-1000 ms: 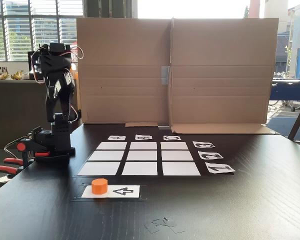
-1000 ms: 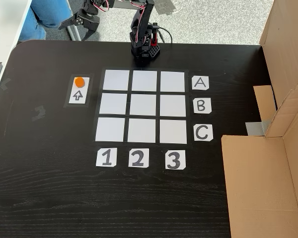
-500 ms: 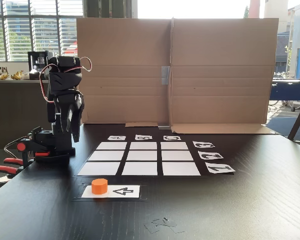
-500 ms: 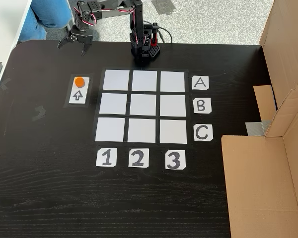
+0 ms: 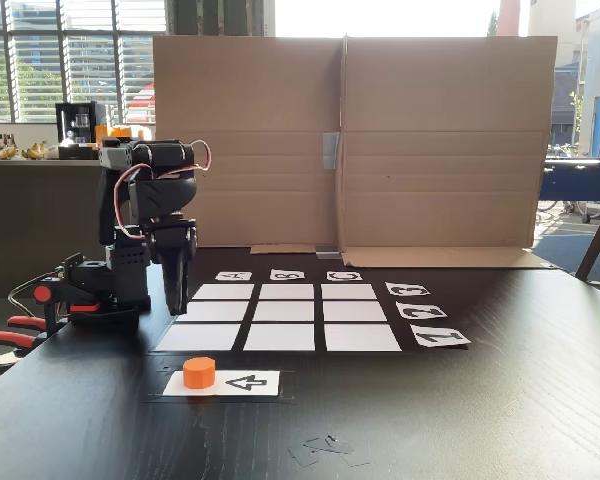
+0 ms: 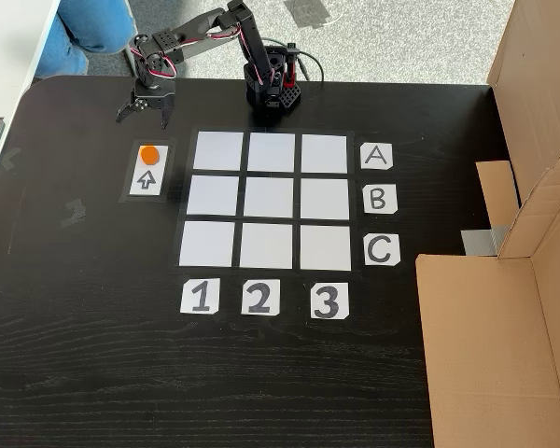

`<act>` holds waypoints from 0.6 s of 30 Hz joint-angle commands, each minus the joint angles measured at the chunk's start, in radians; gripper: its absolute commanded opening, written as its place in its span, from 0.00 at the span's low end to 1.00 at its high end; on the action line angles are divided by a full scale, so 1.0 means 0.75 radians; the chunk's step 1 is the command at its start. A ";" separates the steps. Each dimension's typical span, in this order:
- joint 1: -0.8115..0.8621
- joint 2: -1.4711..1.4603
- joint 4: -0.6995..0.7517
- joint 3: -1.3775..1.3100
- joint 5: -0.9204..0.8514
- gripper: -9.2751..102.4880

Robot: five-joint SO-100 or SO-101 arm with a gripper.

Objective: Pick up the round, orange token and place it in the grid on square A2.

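The orange token (image 5: 199, 372) (image 6: 148, 155) sits on one end of a white arrow card (image 5: 245, 382) (image 6: 147, 172), just outside the grid. The grid (image 5: 280, 318) (image 6: 271, 199) is a 3x3 set of white cells with labels A B C and 1 2 3. Square A2 (image 5: 212, 311) (image 6: 271, 152) is bare. My gripper (image 5: 176, 305) (image 6: 144, 118) points down with its jaws spread open and nothing between them. It hangs just beyond the token on the arm base's side, beside the grid's corner by A1.
The arm's base (image 5: 110, 290) (image 6: 273, 93) is clamped at the table edge by red-handled clamps (image 5: 20, 325). Cardboard walls (image 5: 350, 140) (image 6: 504, 280) stand along the A B C side of the grid. A person's leg (image 6: 89, 28) is off the table corner.
The arm has swung from raised and reaching out to the side of its base down toward the table. The open gripper now hangs low near the token. Token and grid have not moved.
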 commanded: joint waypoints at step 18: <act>-0.086 -0.376 0.008 -0.266 0.061 0.48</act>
